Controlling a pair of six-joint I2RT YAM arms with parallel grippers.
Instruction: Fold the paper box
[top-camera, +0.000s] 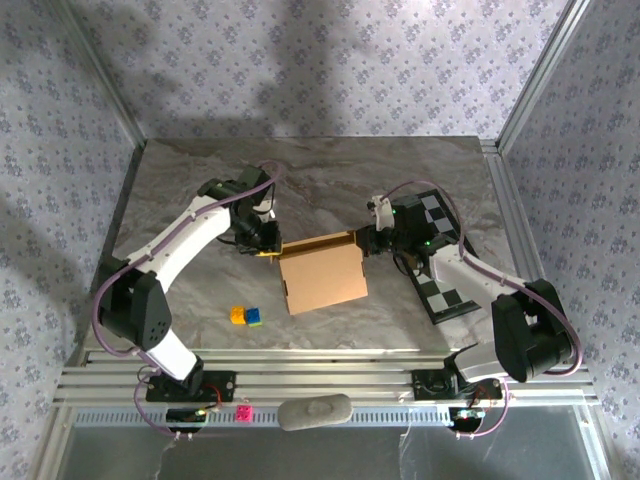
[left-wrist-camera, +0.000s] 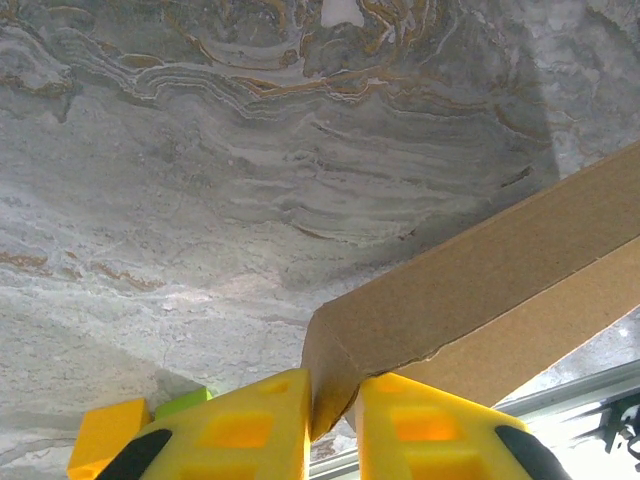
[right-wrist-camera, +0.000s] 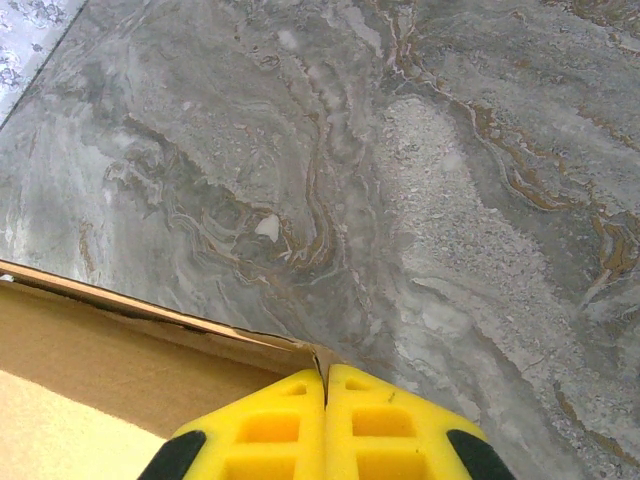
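The paper box (top-camera: 322, 278) is tan cardboard and lies in the middle of the marble table, with its back wall raised along the far edge. My left gripper (top-camera: 268, 240) is at the wall's left end. In the left wrist view its yellow fingers (left-wrist-camera: 335, 400) press on either side of the box's folded corner (left-wrist-camera: 480, 280). My right gripper (top-camera: 368, 240) is at the wall's right end. In the right wrist view its fingers (right-wrist-camera: 326, 385) are closed together, pinching the thin edge of the box corner (right-wrist-camera: 100, 360).
A black-and-white checkerboard (top-camera: 440, 265) lies under the right arm. Small yellow and blue-green blocks (top-camera: 246, 316) sit near the box's front left. A grey pad (top-camera: 315, 411) rests on the front rail.
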